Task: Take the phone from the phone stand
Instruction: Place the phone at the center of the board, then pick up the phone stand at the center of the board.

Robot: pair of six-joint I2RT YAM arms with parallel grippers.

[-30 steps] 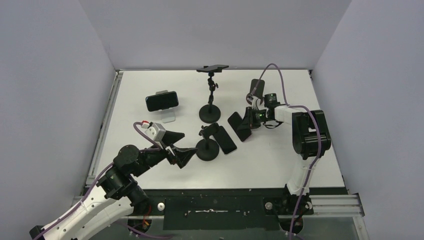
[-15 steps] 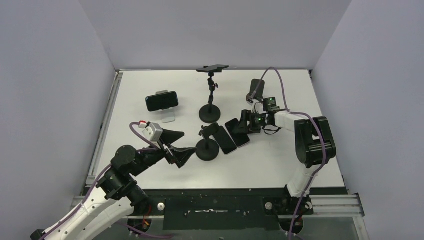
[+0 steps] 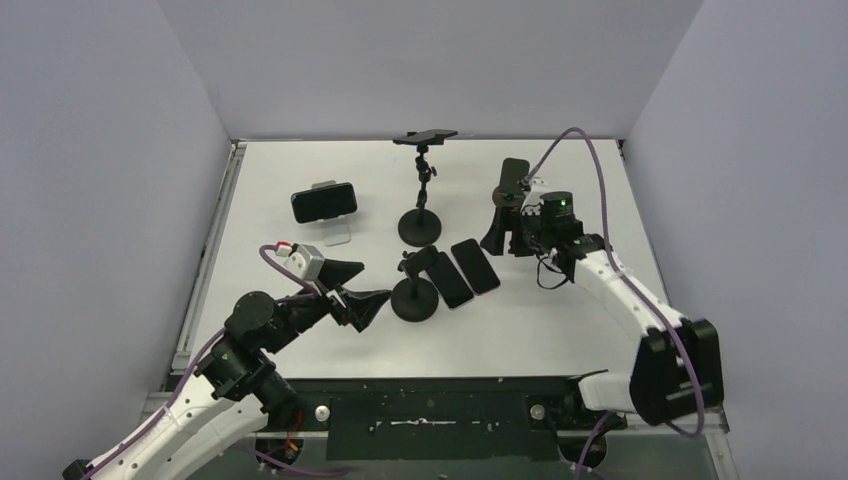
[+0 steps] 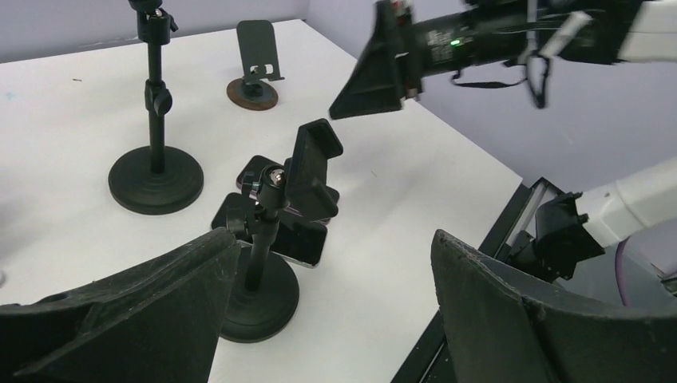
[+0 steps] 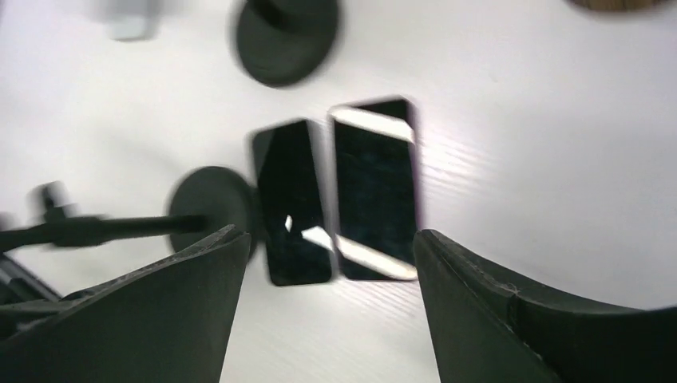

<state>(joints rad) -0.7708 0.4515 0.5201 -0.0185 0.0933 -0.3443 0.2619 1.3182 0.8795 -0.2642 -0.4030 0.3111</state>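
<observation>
Two dark phones lie flat side by side on the white table, one [image 3: 475,265] to the right of the other [image 3: 450,279]; the right wrist view shows them too [image 5: 375,187] [image 5: 291,199]. Just left of them stands a short black phone stand [image 3: 415,298] with an empty clamp [image 4: 315,163]. My right gripper [image 3: 497,228] hovers open behind and to the right of the phones, holding nothing. My left gripper [image 3: 365,300] is open left of the short stand's base, also empty. Another phone [image 3: 324,202] rests on a silver stand [image 3: 337,235], and one more [image 3: 425,136] sits on top of a tall black stand [image 3: 422,225].
An empty small black stand [image 3: 513,175] on a brown base sits at the back right, close behind my right gripper. The tall stand's round base [image 5: 286,36] lies just beyond the flat phones. Grey walls enclose the table on three sides.
My right gripper opened and let go of the phone, which now lies flat beside the other one. The gripper then drew back up and to the right. The left arm barely moved.
</observation>
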